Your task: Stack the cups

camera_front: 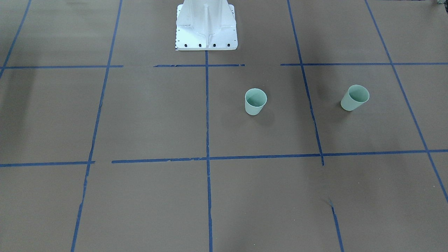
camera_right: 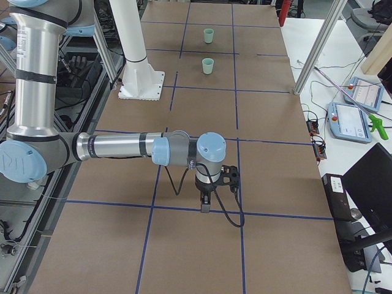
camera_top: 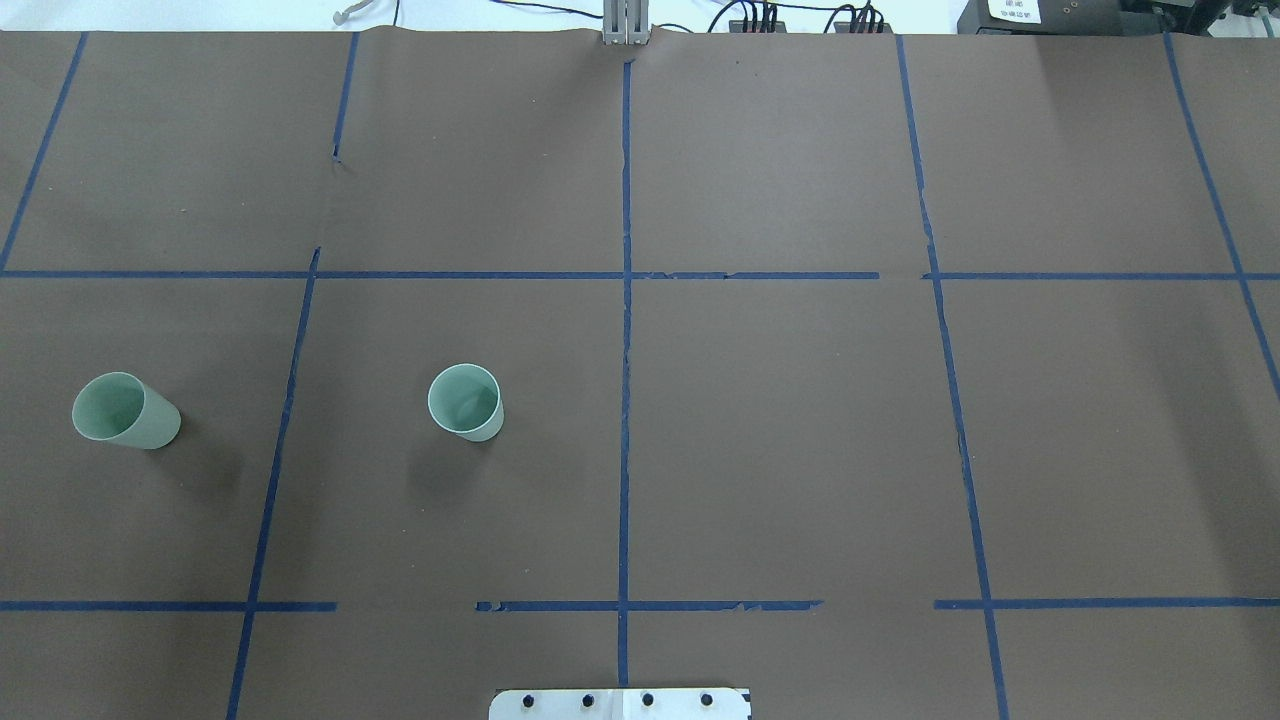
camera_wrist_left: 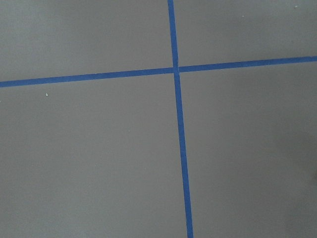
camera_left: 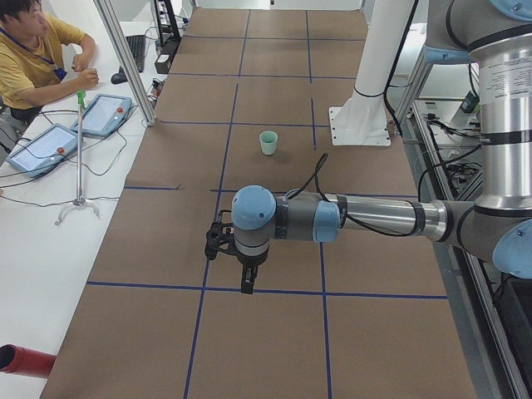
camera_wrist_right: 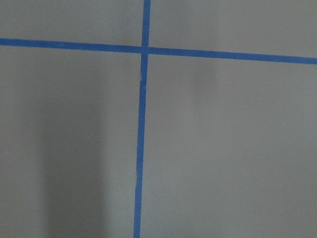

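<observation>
Two pale mint-green cups stand upright and apart on the brown table, both on my left half. One cup is near the centre line; it also shows in the front view and the right view. The other cup is at the far left, also in the front view. My left gripper and right gripper hang above the table, far from the cups. They show only in the side views, so I cannot tell whether they are open or shut.
Blue tape lines divide the brown table into squares. The white robot base stands at the table's near edge. An operator sits at the side table with tablets and a pole stand.
</observation>
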`<action>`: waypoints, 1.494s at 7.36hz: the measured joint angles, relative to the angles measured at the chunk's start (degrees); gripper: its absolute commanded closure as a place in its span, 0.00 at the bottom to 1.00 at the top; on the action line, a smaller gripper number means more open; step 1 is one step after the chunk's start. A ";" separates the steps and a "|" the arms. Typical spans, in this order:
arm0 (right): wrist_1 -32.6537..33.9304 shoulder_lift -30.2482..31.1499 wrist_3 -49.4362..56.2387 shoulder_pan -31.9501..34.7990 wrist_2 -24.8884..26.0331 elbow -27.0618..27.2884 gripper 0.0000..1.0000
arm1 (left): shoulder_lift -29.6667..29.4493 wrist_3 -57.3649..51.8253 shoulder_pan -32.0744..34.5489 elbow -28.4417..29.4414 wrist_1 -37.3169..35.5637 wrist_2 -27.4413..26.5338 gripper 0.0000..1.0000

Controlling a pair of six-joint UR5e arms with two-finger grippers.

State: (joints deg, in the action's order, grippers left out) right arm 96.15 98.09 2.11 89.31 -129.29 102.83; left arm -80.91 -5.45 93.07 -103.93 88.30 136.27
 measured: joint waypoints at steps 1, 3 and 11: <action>0.00 0.00 0.00 0.00 0.00 0.00 0.00 | -0.15 -0.04 -0.68 -0.39 0.17 1.22 0.00; 0.00 0.00 0.00 0.04 0.00 0.00 0.00 | -0.34 4.36 -4.50 -1.82 2.45 6.80 0.00; 0.00 0.00 0.00 -0.01 0.00 0.00 0.00 | -0.60 55.49 -35.74 -1.80 29.87 -10.80 0.00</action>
State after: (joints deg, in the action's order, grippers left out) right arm 96.15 98.09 2.11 89.30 -129.29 102.83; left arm -81.51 50.03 57.33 -105.73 118.17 125.47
